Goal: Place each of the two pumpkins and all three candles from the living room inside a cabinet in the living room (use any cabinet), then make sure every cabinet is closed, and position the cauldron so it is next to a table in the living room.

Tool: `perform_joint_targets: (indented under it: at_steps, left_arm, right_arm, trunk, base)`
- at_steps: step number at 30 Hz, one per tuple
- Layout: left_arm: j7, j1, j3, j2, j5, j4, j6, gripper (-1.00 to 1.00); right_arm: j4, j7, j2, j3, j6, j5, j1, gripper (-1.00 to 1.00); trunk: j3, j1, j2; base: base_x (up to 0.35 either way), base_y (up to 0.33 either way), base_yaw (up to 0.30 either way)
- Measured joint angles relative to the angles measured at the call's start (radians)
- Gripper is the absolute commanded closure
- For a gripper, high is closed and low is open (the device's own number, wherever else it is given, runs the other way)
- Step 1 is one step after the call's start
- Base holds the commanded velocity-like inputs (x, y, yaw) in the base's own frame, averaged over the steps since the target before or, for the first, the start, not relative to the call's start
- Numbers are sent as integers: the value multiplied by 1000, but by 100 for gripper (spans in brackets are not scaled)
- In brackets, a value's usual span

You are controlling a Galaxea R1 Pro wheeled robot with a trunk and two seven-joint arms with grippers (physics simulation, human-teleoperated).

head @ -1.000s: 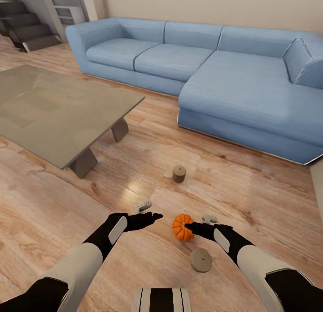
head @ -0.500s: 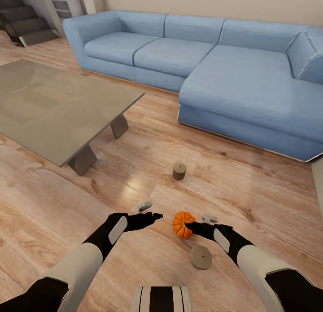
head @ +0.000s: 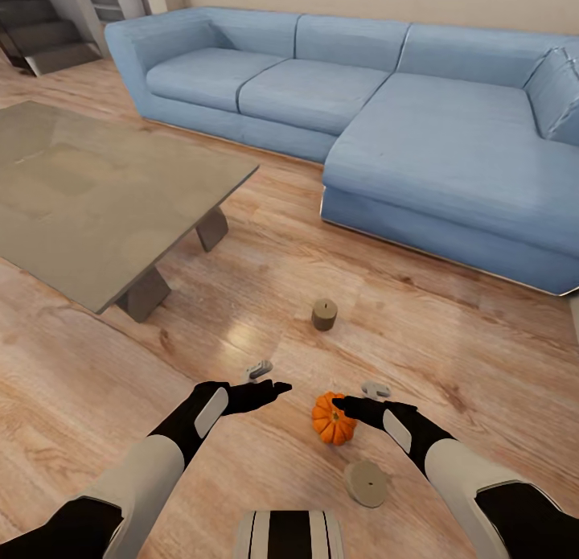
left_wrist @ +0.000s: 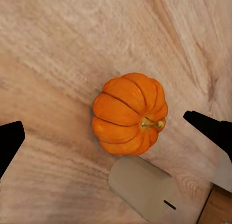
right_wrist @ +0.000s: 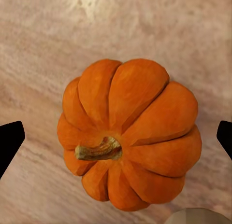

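Observation:
A bright orange pumpkin (head: pixel 332 419) (left_wrist: pixel 129 114) (right_wrist: pixel 128 134) sits on the wooden floor, stem tipped sideways. My right gripper (head: pixel 356 396) (right_wrist: pixel 116 137) hovers open just above it, one finger to each side. My left gripper (head: pixel 269 380) (left_wrist: pixel 104 125) is open a short way to the pumpkin's left, holding nothing. One tan candle (head: pixel 366 483) (left_wrist: pixel 142 186) stands upright close in front of the pumpkin, near my right forearm. Another candle (head: pixel 324 314) stands upright farther out on the floor. The coffee table (head: pixel 96 189) is at the left. The cabinet and cauldron are out of view.
A large blue corner sofa (head: pixel 386 117) runs across the back and right. Stairs (head: pixel 40 36) rise at the far left corner. Open wooden floor lies between the table's legs, the sofa's base and my arms.
The whole view has shifted as the camera moved: far things slid up, the pumpkin and near candle slid down a little. Both grippers stay open in the same pose.

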State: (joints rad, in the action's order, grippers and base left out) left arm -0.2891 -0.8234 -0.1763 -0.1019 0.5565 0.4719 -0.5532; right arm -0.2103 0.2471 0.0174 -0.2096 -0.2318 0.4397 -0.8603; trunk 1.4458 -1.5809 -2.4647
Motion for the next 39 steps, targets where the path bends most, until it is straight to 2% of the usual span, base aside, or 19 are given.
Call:
perform_joint_targets:
  at_steps: [39]
  left_arm:
    - [-9, 0, 0, 0, 1, 0, 0, -100]
  right_arm:
    - [0, 0, 0, -2, 1, 0, 0, -100]
  trunk:
    - [1, 0, 0]
  base:
    - [1, 0, 0]
